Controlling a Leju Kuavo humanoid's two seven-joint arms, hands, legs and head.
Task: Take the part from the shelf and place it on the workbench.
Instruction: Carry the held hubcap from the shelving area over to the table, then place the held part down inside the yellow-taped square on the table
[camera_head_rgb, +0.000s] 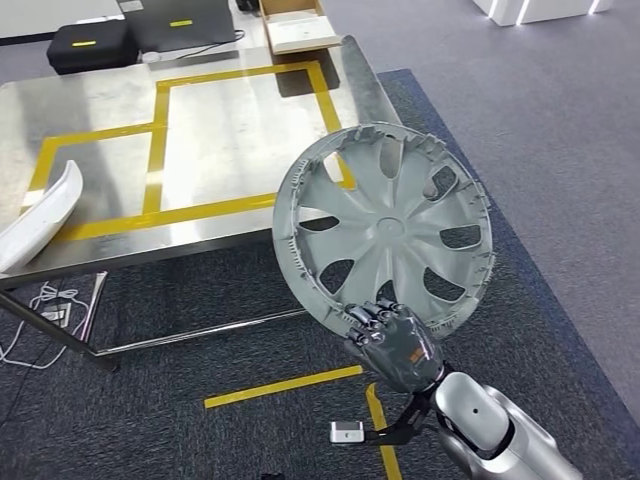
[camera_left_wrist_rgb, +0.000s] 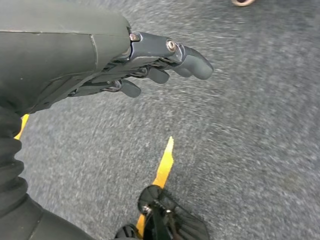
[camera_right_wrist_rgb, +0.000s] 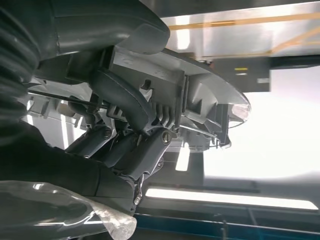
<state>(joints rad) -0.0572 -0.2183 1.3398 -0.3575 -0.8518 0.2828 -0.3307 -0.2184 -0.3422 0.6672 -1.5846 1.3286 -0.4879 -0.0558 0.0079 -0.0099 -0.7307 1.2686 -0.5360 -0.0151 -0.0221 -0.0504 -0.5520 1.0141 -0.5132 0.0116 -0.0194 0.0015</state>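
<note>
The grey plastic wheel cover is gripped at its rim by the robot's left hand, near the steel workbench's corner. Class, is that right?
Not quite: the right hand grips the grey plastic wheel cover at its rim, as the head view shows. The left hand holds nothing.

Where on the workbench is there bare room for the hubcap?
The workbench is bare inside the yellow tape rectangle, left of the hubcap held by the right hand. The near-left corner is taken by a white curved part.

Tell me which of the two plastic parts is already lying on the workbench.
The white curved panel, resting on the workbench at its left end. The grey hubcap is held up off the bench by the right robot hand, past the near right corner.
</note>
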